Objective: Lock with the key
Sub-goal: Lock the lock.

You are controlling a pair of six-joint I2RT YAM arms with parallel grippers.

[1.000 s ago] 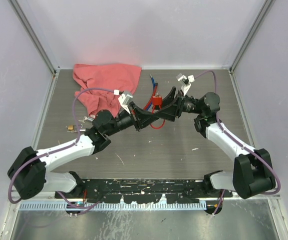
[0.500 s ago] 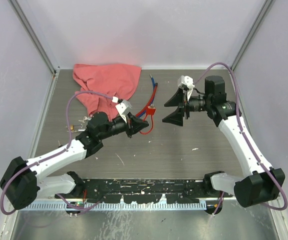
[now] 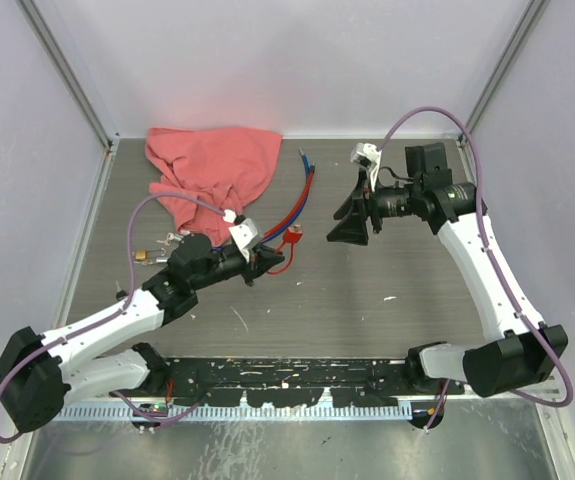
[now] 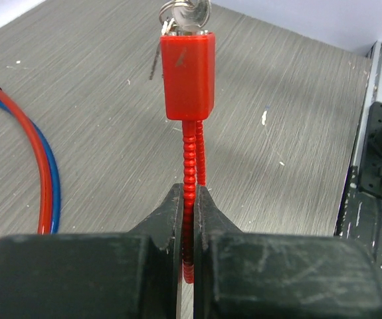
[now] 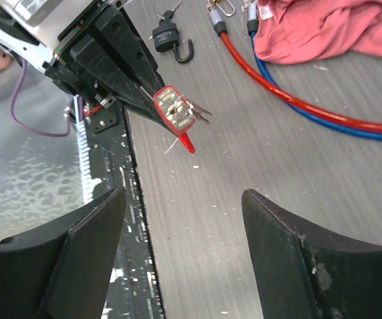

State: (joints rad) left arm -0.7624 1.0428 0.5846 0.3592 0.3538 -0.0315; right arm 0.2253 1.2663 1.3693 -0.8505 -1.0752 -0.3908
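A red lock body [image 4: 187, 76] hangs on a beaded red cable [image 4: 189, 156], with a silver key [image 4: 185, 13] and its ring stuck in the far end. My left gripper [image 4: 189, 199] is shut on that cable just below the body. From above, the lock [image 3: 292, 238] sits just off the left gripper [image 3: 259, 258]. In the right wrist view the lock [image 5: 171, 109] and key [image 5: 192, 111] lie ahead and a good way off. My right gripper [image 5: 184, 199] is open and holds nothing. From above, the right gripper [image 3: 350, 217] stands to the right of the lock.
A pink cloth [image 3: 212, 165] lies at the back left. Red and blue cables [image 3: 304, 190] run from it toward the middle. A black padlock [image 5: 169, 34] lies beyond the left gripper. A small brass lock [image 3: 145, 257] sits by the left arm. The black rail [image 3: 287, 380] lines the near edge.
The two grippers were together at the lock. The right gripper has let go, opened and drawn back to the right. The left gripper has pulled the lock down and to the left.
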